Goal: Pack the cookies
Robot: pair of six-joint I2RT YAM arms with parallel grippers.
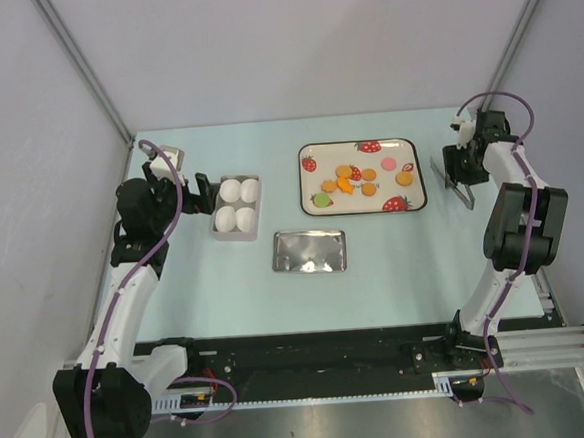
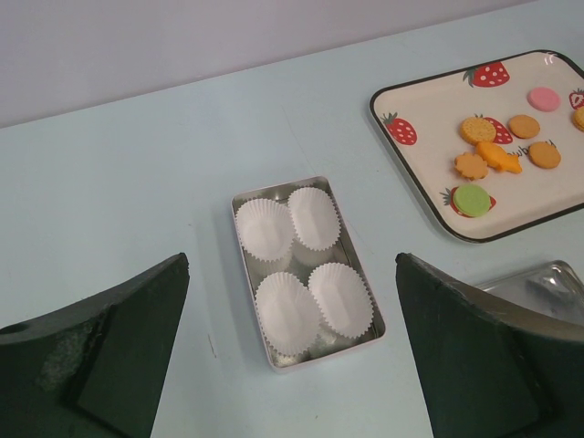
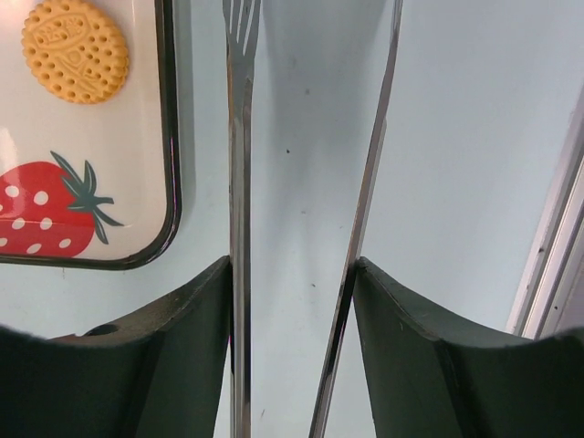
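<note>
Several round orange-yellow cookies (image 1: 354, 180) lie on a strawberry-print tray (image 1: 365, 212), with a pink and a green one among them. They also show in the left wrist view (image 2: 523, 126). My left gripper (image 1: 184, 186) is open and empty, just left of a metal tin (image 1: 235, 235) holding white paper cups (image 2: 301, 274). My right gripper (image 1: 461, 172) is right of the tray, opening, with metal tongs (image 3: 239, 228); both tong arms are between its fingers. One cookie (image 3: 75, 50) lies on the tray's corner (image 3: 169, 182) beside the tongs.
The tin's flat metal lid (image 1: 308, 250) lies on the table in front of the tray and shows at the right edge of the left wrist view (image 2: 547, 278). The table's right edge rail runs close to the right gripper.
</note>
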